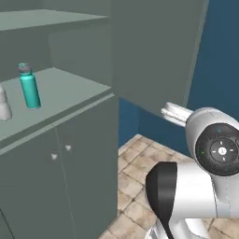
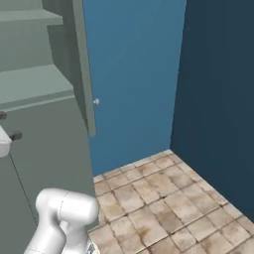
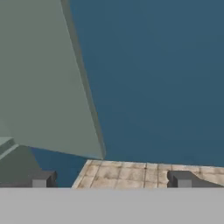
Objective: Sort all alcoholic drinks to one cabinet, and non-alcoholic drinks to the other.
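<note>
- I can read no text, label, brand or number from here.
- The teal bottle (image 1: 30,87) on the shelf (image 1: 70,91) shows a plain body, no lettering I can make out.
- The white bottle (image 1: 3,106) at the left edge is cut off; no marking legible.

We count two bottles on the counter-level shelf (image 1: 70,91): one teal bottle (image 1: 30,87) with a grey cap, standing upright, and one white bottle (image 1: 3,106) at the far left, cut off by the edge. We see two shelves, the second shelf (image 1: 51,18) above. We count one open cabinet door (image 1: 154,51), two closed lower cabinet doors (image 1: 60,186) with two small knobs (image 1: 68,148), and two dark fingertips (image 3: 43,179).
</note>
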Available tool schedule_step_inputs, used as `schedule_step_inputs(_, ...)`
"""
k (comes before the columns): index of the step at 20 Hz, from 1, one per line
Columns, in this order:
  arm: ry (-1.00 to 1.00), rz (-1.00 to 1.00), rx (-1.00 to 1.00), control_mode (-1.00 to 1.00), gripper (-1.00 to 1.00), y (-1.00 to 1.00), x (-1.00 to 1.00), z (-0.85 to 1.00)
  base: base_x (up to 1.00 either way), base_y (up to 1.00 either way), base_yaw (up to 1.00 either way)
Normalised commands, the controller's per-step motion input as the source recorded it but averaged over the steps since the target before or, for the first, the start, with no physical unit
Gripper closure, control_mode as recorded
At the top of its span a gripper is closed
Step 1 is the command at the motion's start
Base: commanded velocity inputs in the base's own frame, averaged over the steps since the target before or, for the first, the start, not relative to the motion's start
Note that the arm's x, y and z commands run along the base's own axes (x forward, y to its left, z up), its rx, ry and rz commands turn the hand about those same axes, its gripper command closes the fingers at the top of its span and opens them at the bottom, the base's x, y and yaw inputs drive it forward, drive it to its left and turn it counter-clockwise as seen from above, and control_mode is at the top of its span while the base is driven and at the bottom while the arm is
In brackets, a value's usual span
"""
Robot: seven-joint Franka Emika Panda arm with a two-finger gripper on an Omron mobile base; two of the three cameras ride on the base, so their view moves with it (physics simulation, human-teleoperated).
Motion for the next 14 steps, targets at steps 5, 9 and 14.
schedule_step_inputs(5,0.00,0.00,0.00,1.00,-1.00,0.00,0.00,0.00,-0.30,-0.06,-0.58)
schedule_step_inputs(9,0.00,0.00,0.00,1.00,-1.00,0.00,0.00,0.00,-0.29,-0.07,-0.57)
schedule_step_inputs(14,0.00,0.00,0.00,1.00,-1.00,0.00,0.00,0.00,-0.30,-0.10,-0.56)
